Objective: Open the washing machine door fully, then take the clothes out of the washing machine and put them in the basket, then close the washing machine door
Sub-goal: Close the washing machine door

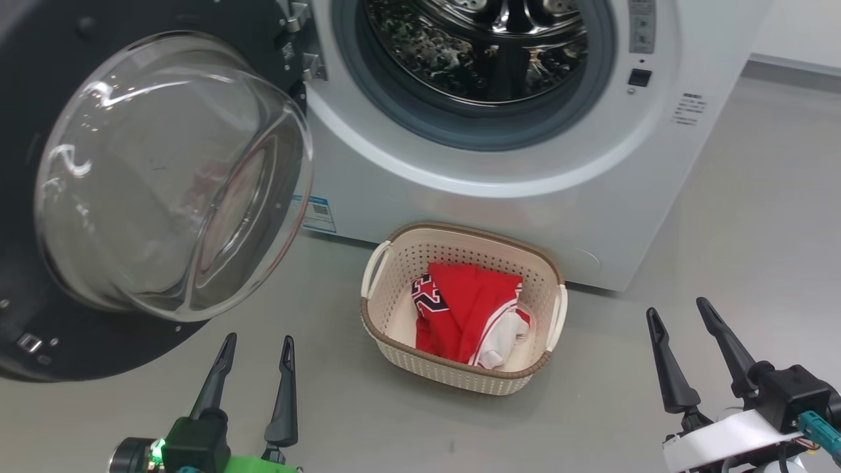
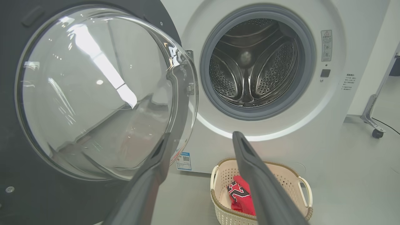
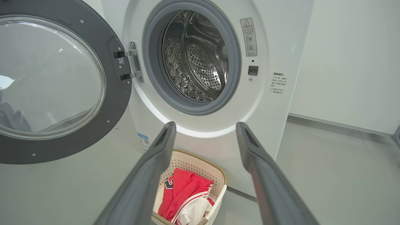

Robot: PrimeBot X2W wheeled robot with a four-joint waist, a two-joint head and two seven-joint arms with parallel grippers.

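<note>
— Clothes [image 1: 470,309]: report location.

— Inside the basket [image 1: 460,231], lower centre of the head view. Red fabric with white panels, bunched in one pile. A black-and-white number print faces up at the pile's left edge.

— Basket position?

— It stands on the grey floor [image 1: 723,230], just in front of the washing machine [image 1: 525,177] and below the drum opening. Whether its rim touches the white front panel, I cannot tell. A blue label [image 1: 318,213] sits on the panel to the basket's upper left.

— Washing machine door [image 1: 171,177]?

— Open. It occupies the upper left of the head view, hinged at the left side of the opening. The clear glass bowl bulges toward the camera, with the black rim around it.

— Drum [image 1: 486,46]?

— Top centre of the head view, inside a grey rubber ring. The left wrist view shows perforated steel walls and raised ribs.

— Left gripper [image 1: 259,338]?

— Lower left of the head view, tips pointing up the frame, just below the door's black rim and apart from it. Both dark fingers are spread wide, released. In the left wrist view the left gripper [image 2: 201,133] frames the machine front; one finger crosses the glass bowl's lower edge, the other crosses the basket.

— Right gripper [image 1: 676,307]?

— Lower right of the head view, over the floor, well apart from the basket. Fingers spread wide, released. In the right wrist view the right gripper [image 3: 206,123] has the basket and clothes between its fingers, farther off at the bottom centre.
</note>
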